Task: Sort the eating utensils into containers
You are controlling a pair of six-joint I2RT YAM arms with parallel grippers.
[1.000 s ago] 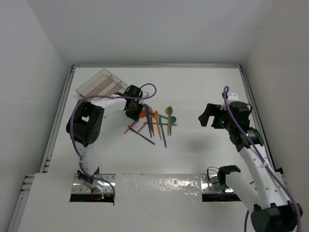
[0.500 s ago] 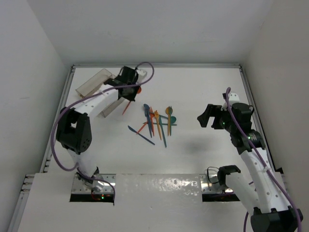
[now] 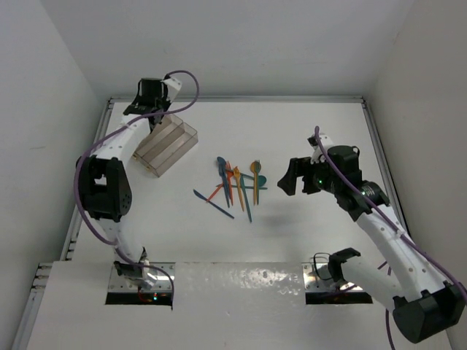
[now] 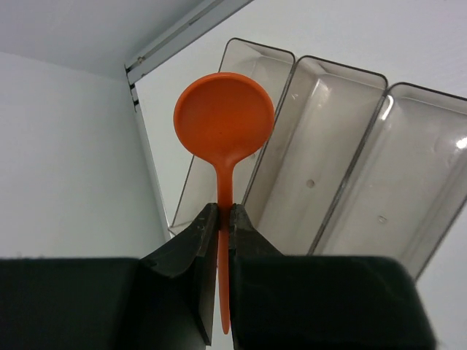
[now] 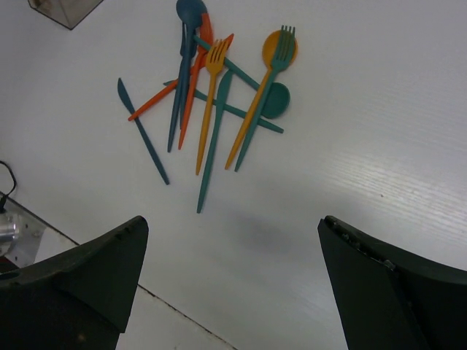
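Observation:
My left gripper (image 4: 225, 211) is shut on the handle of an orange spoon (image 4: 224, 120), whose bowl sticks up past the fingertips. It hangs over the far left end of the clear three-compartment tray (image 4: 343, 168), near the table's back left corner (image 3: 149, 98). No utensil shows in the compartments in the left wrist view. The other utensils (image 3: 237, 186) lie in a loose pile mid-table, orange, teal and dark blue (image 5: 219, 95). A dark blue knife (image 5: 142, 131) lies at the pile's near left. My right gripper (image 5: 233, 219) hovers open just right of the pile (image 3: 292, 179), holding nothing.
The tray (image 3: 166, 142) lies at an angle at the back left. A raised rail (image 3: 91, 168) runs along the table's left side and white walls close in the back and sides. Metal mounting plates (image 3: 142, 281) sit at the near edge.
My left arm has lifted the orange spoon from the pile and swung it back and left over the tray. My right arm has shifted left toward the pile, still open.

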